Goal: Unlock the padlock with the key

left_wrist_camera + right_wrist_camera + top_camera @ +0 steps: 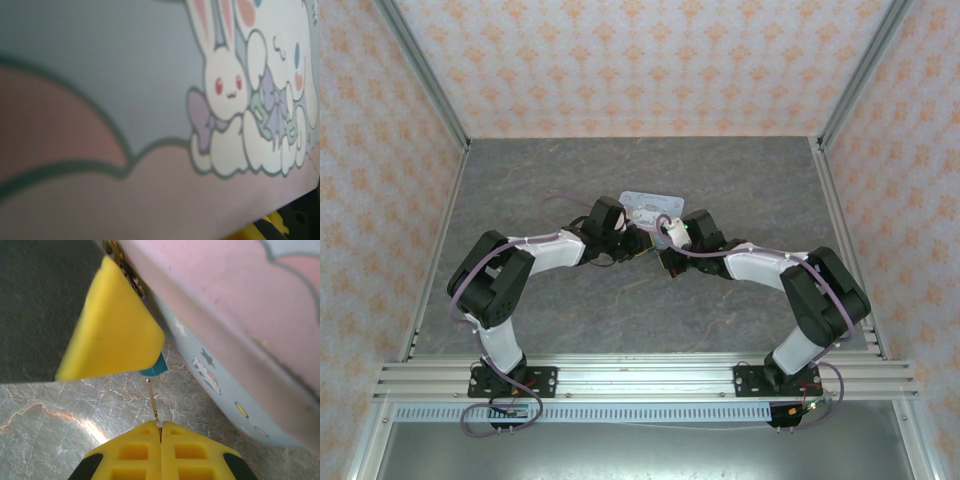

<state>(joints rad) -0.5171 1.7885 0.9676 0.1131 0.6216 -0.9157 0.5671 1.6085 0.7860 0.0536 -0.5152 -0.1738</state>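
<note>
Yellow fingertips of the right claw (161,432) are pinched tight on the thin key (153,400), its tip just below the teal padlock (155,367), which peeks from under a finger (112,330) of the left claw (630,238) beside the cartoon tin (240,315); how far that left claw is open I cannot tell

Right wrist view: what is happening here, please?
The right gripper is shut on a thin key and points it at the teal padlock. A yellow finger of the left gripper covers most of the padlock, beside the tin. The key tip is just short of the padlock, not yet in.
</note>
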